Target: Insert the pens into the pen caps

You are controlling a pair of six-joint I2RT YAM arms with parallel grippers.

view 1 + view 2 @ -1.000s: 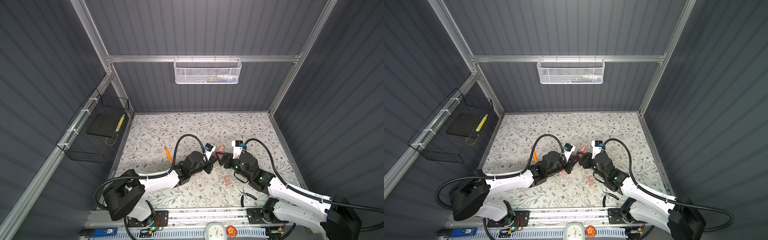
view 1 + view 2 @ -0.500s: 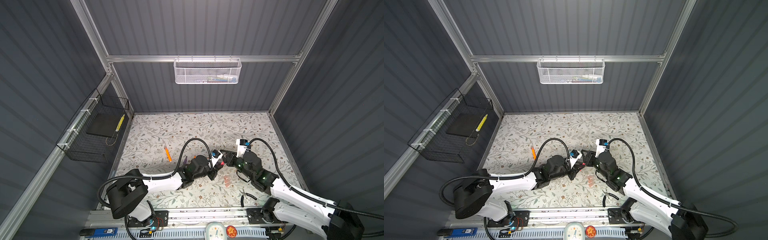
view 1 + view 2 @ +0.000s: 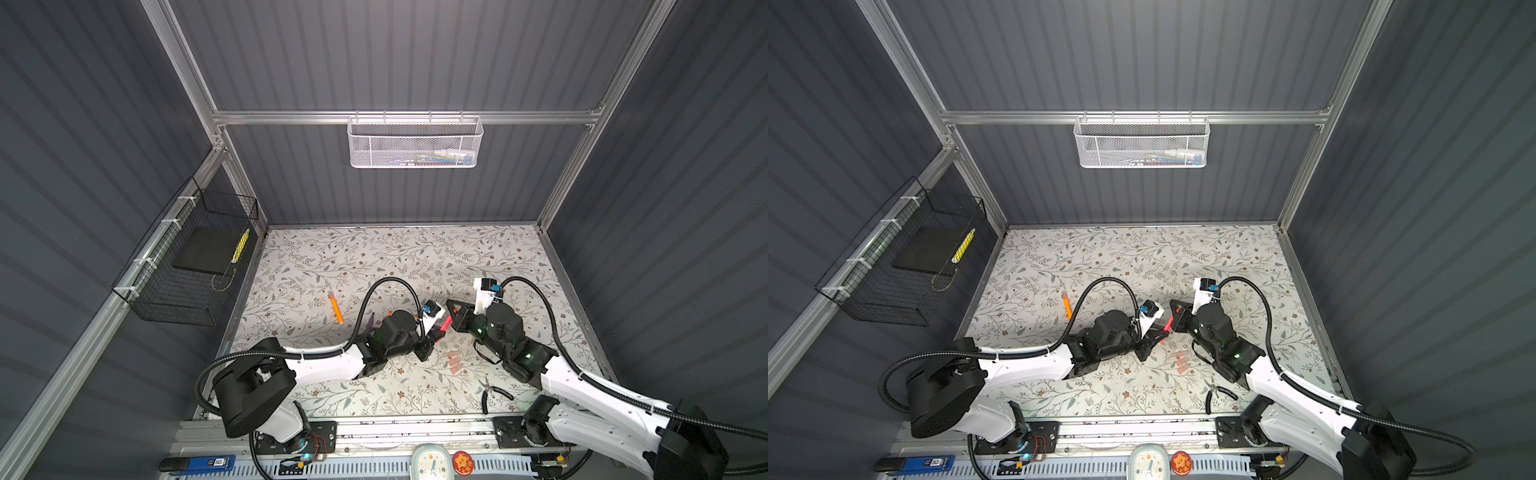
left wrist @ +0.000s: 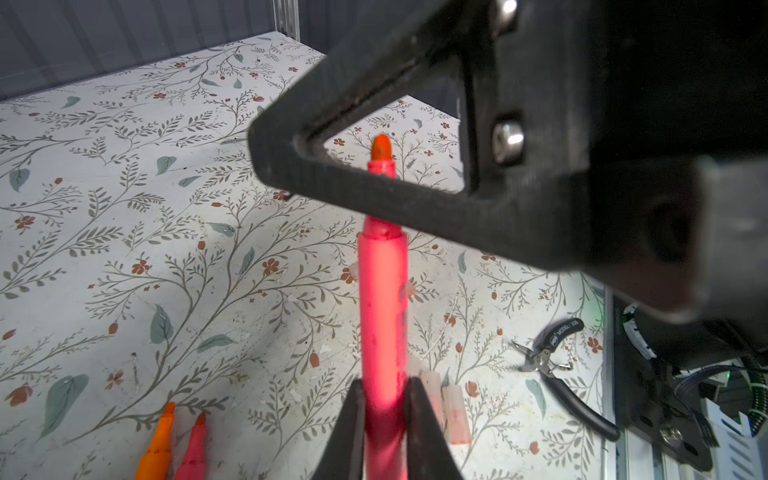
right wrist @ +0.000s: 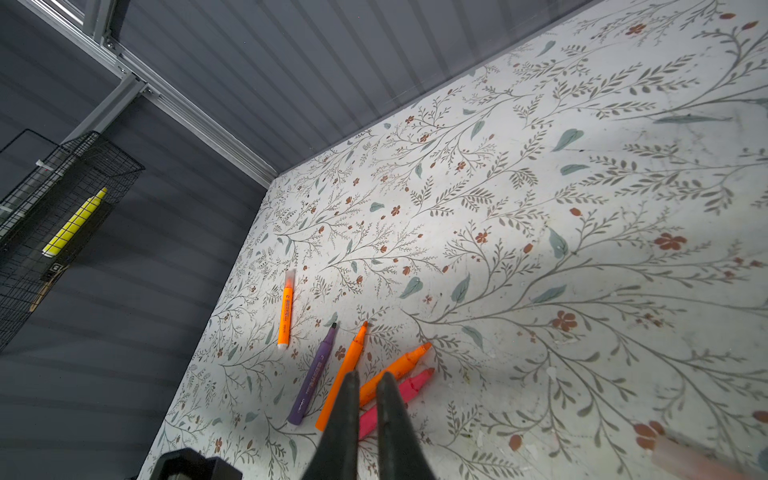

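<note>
As both top views had it, the left gripper (image 3: pixel 437 333) was clamped on a pink pen (image 3: pixel 446 322) raised off the mat (image 3: pixel 374 257). The pen's length ran up and across toward the right gripper (image 3: pixel 457 316), which met it almost nose to nose at mid-table. Two caps (image 3: pixel 454 360) lay flat on the mat just forward of that meeting point, between the arms. They touched neither gripper and looked about as near to one as to the other, with the pliers (image 3: pixel 494 390) further forward by the right arm. From the left wrist, the jaws were tight on the pen's lower barrel, which ran straight away from them. Its bare nib (image 4: pixel 381 147) showed through the open frame of the right gripper's finger (image 4: pixel 415 208), and that finger crossed in front of the pen's neck. The caps lay on the mat just beside the barrel. From the right wrist, the jaws stood all but together with only a slit between, closed on the raised pen's neck. Past them four loose pens (image 5: pixel 347 374) lay fanned on the mat, with an orange pen (image 5: pixel 285 316) apart from them, pale at its far end. To my eye the right gripper, once off the pen, was the one to fetch a cap, and the cap's bore would then have to line up with the axis of that raised nib.
</note>
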